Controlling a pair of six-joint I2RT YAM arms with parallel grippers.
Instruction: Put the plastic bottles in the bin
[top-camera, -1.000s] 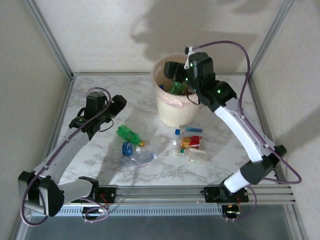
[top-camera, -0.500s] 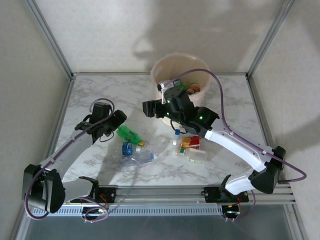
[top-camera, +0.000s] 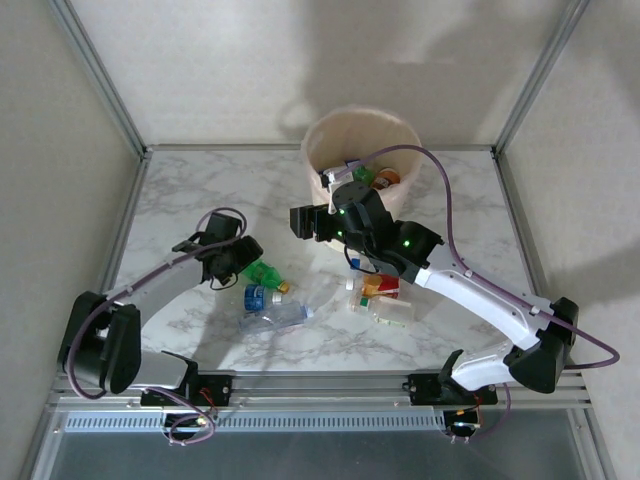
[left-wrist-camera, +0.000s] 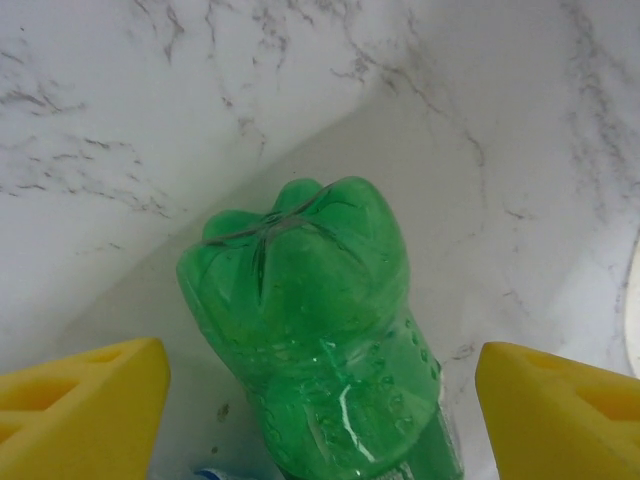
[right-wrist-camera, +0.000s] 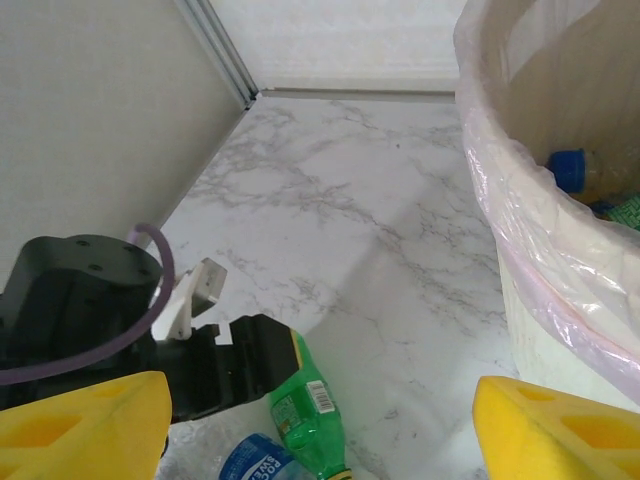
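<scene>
While the left claw (left-wrist-camera: 320, 356) is straddling the green bottle (left-wrist-camera: 305, 300) wide, untouched, any off-centre squeeze is risking the round body squirting across the tabletop (left-wrist-camera: 140, 90). The bottle is lying sideways, long axis running between the fingers, base pointing far-left. The right claw (right-wrist-camera: 320, 405) is hanging wide, empty, beside the bin (right-wrist-camera: 520, 215).

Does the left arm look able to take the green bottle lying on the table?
Probably yes: the left gripper is open, jaws either side of the green bottle, nothing in between.
</scene>
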